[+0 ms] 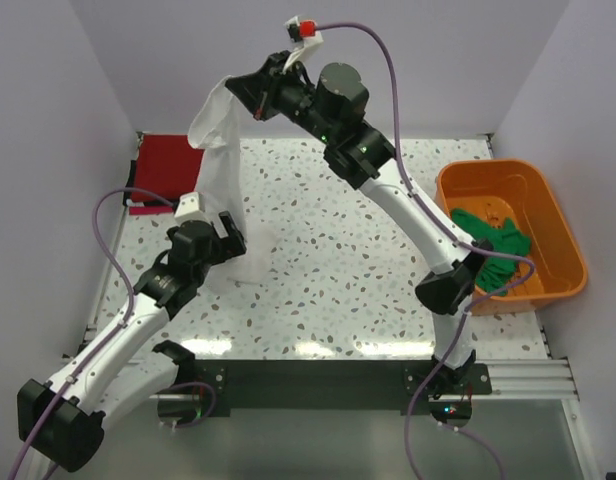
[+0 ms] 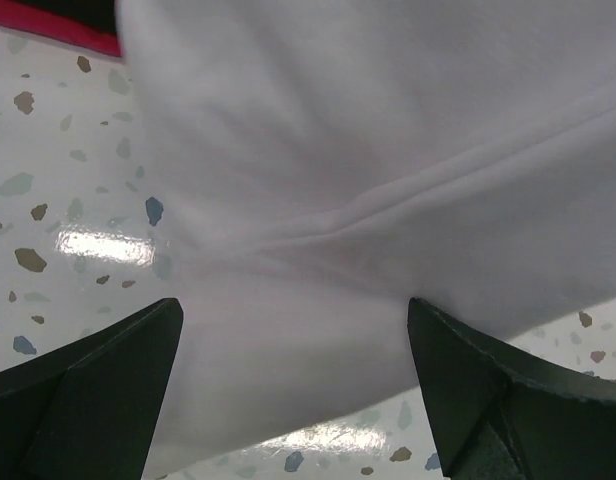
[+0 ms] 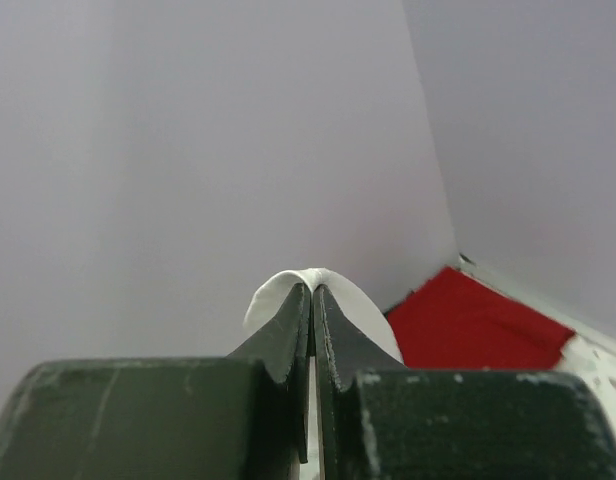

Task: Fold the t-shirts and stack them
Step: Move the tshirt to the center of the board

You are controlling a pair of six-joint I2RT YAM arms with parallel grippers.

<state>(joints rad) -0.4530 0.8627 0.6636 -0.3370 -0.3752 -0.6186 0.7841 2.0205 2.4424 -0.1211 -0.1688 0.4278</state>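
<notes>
White cloth hangs in mid-air: the white t-shirt (image 1: 220,170) is pinched at its top by the right gripper (image 1: 245,90), raised high over the far side of the table (image 1: 328,260) at about 11 o'clock. In the right wrist view, that gripper (image 3: 311,290) has its jaws pressed tight together, with a small fold of the white cloth (image 3: 271,296) poking out past the tips. The shirt drapes down, and its lower part reaches the speckled tabletop.

Down there, at about 9 o'clock from the table's middle, sits the left gripper (image 1: 231,232). Its 2 fingers (image 2: 108,370) are spread wide, with the shirt's lower cloth (image 2: 368,180) in front of them and between them, unclamped.

The red t-shirt (image 1: 166,170) lies flat in the far corner at 10 o'clock, partly behind the hanging white one. The green t-shirt (image 1: 493,240) is bunched inside the orange tub (image 1: 563,235) at 3 o'clock.
</notes>
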